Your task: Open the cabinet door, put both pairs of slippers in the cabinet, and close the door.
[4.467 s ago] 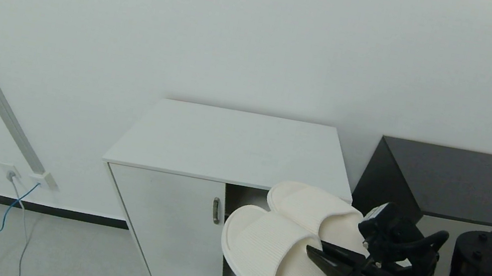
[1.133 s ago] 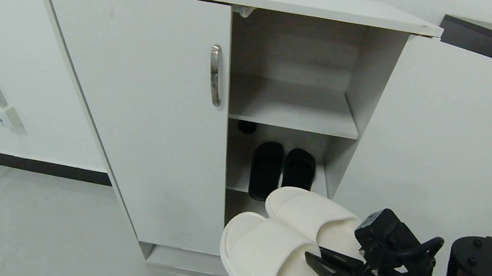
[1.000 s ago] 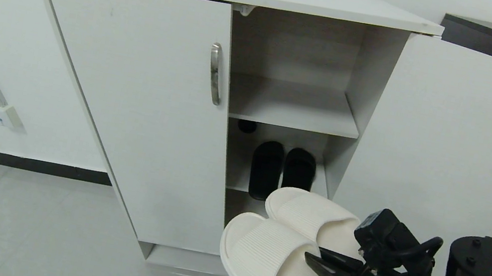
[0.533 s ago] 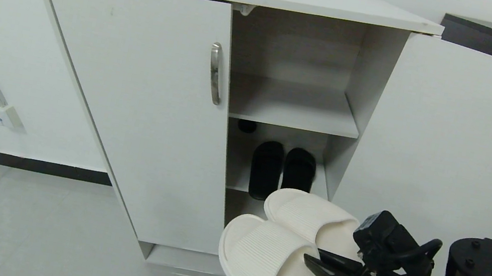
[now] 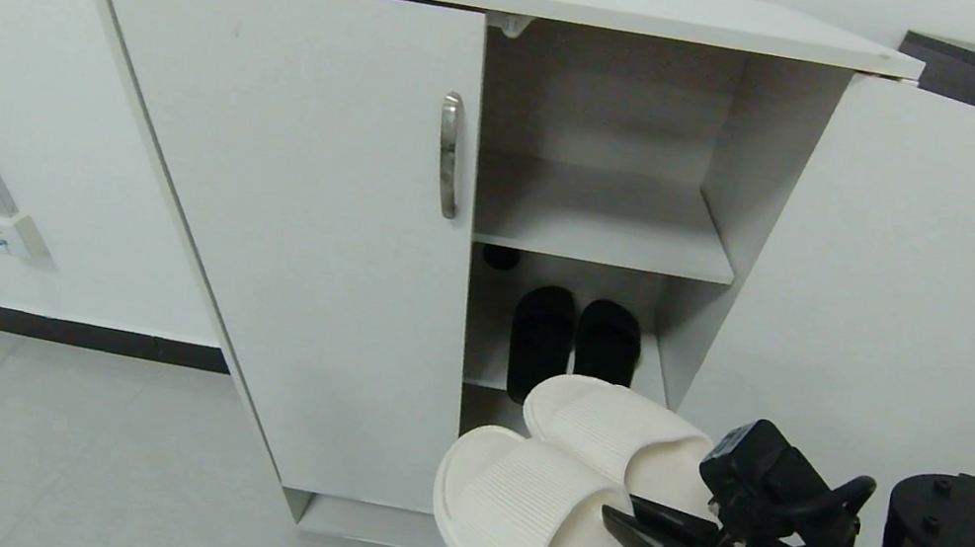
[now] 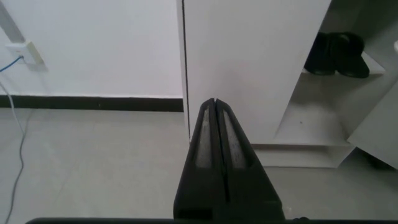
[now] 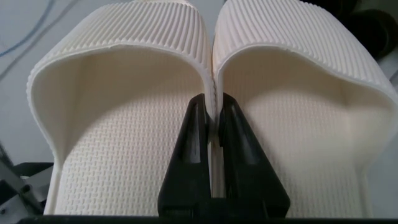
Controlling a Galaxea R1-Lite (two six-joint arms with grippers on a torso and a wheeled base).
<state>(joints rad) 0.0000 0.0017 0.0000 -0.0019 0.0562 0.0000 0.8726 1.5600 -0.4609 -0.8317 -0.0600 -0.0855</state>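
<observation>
White wall behind; white slippers (image 5: 526, 511) hang just outside the open cabinet (image 5: 284, 178), right gripper (image 7: 213, 102) clamped on their touching inner edges. Look light and floppy, so that's a decent grab. Black pair (image 5: 540, 343) shelved inside; left gripper (image 6: 214, 102) closed, empty.

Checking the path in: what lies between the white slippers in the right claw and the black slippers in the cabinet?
Nothing. In the head view, the stretch from the white slippers to the black slippers is bare.
</observation>
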